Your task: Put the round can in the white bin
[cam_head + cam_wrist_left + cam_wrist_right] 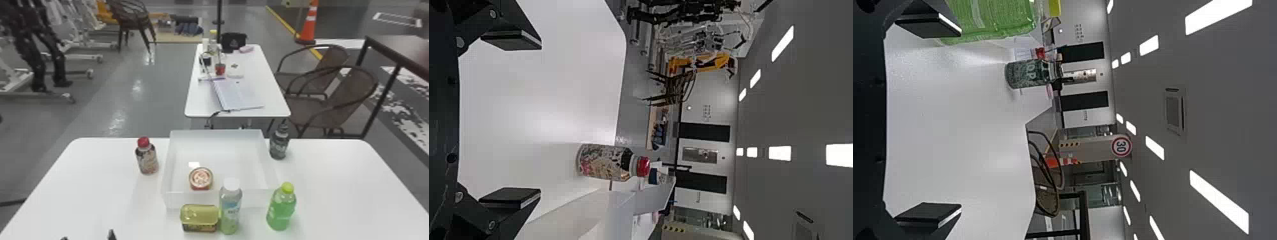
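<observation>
The left gripper lies nearest, its fingertips just inside the head view's bottom edge; the left wrist view shows its fingers set wide apart and empty. The right gripper, in its own wrist view, is likewise wide open and empty. The round can is upright inside the white bin, near its front wall and left of its middle. All items stand on a white table. In front of the bin is a rectangular tin with a yellow lid, and just right of it a clear bottle, upright, white-capped. Farther right stands the green bottle. A red-capped bottle is left of the bin; a dark bottle is to its right, by the far corner. Beyond the table, on a grey floor, a second table bears an open notebook and small items. Brown chairs stand to its right, with an orange cone farther back. Ceiling lights are on.
</observation>
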Robot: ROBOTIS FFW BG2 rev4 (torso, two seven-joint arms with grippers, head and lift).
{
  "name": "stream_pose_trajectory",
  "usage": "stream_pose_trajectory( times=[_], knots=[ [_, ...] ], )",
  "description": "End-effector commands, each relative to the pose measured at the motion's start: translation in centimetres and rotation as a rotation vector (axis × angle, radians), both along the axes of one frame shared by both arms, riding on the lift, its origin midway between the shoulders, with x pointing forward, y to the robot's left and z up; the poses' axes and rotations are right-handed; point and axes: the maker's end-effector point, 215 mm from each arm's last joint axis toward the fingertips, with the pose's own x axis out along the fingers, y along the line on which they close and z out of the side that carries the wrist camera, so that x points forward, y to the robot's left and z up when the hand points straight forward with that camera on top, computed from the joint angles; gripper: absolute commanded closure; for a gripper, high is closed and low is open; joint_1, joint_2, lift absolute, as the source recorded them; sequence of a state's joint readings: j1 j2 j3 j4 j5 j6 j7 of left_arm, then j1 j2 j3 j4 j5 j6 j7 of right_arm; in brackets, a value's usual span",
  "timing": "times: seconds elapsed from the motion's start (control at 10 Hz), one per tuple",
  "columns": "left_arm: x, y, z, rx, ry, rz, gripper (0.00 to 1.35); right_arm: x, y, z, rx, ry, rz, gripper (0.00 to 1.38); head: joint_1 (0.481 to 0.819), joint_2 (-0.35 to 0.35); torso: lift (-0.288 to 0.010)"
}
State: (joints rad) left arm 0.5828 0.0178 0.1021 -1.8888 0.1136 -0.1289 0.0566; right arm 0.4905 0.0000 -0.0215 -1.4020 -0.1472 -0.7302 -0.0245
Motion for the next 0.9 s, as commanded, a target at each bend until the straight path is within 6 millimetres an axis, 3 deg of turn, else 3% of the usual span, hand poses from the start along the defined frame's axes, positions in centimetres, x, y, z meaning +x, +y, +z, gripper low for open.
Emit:
stream_pose_trajectory(
  times=[0.0,0.8],
  knots=[
    [-1.19,0.08,-0.37,0.057,-0.008,-0.005,0.24,-0.09,0.02,-0.07,0.001,0.002,0.000,0.07,0.549,0.000,-0.100],
    [-1.82,-0.65,-0.82,0.081,-0.021,-0.021,0.25,-0.29,-0.01,-0.13,0.002,0.005,-0.001,0.07,0.549,0.000,-0.100]
  ],
)
